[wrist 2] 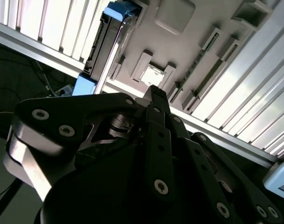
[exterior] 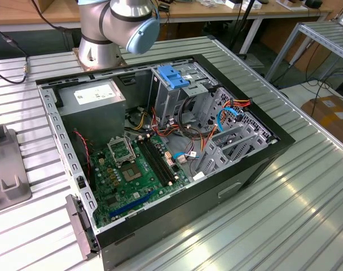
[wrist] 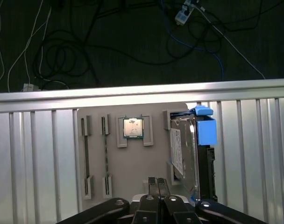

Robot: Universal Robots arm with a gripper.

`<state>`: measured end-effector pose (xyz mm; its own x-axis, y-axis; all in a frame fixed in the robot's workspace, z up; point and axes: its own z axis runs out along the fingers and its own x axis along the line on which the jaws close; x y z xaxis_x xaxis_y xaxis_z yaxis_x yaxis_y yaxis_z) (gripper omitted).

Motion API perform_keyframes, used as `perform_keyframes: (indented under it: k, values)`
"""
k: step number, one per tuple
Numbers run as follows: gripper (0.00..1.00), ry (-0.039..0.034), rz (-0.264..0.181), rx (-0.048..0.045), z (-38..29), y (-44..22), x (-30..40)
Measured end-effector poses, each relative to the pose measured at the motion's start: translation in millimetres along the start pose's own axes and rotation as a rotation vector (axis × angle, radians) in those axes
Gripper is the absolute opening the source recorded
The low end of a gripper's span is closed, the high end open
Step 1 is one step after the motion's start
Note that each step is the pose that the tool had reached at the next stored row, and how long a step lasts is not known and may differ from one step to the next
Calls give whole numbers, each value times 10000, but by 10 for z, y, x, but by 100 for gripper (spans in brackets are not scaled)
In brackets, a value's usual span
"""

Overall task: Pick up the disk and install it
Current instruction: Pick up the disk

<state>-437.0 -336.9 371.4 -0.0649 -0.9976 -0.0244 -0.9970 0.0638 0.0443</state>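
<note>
A flat grey moulded plastic tray [wrist: 132, 172] lies on the ribbed aluminium tabletop [wrist: 34, 154], close to the tabletop's railed edge. In its square middle recess sits a small silver-topped processor chip [wrist: 133, 127]. Two long narrow slots [wrist: 86, 156] run side by side at one end of the tray.

At the tray's other end, past the chip recess, is the disk [wrist: 186, 154]. It is a slim rectangular drive with a silver metal face and a dark body, clipped into a bright blue plastic carrier frame. It stands upright on one long edge in its slot, and the blue frame sticks out past the tray edge nearest the table rail. In the second wrist view the disk [wrist 2: 102, 42] shows as a thin dark slab with blue at both ends.

The black linkage gripper [wrist: 156, 181] hangs above the tray, nearer the chip recess than the disk. Its fingertips are pressed together with nothing between them, and in the second wrist view the gripper [wrist 2: 153, 91] looks the same.

In the exterior view an open black computer case [exterior: 177, 220] lies on its side on the tabletop. It holds a green motherboard [exterior: 132, 175], a silver power supply box [exterior: 92, 99], a broad blue plastic bracket [exterior: 174, 76] on the metal drive cage, and loose coloured cables [exterior: 194, 130]. The grey robot arm [exterior: 115, 22] is mounted at the case's far edge.
</note>
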Motion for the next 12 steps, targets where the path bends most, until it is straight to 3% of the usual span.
perform_keyframes:
  k: [9,12]
  values:
    - [11,-15,-3,-1,2,1,-18]
    - [29,-24,-3,-2,2,1,-18]
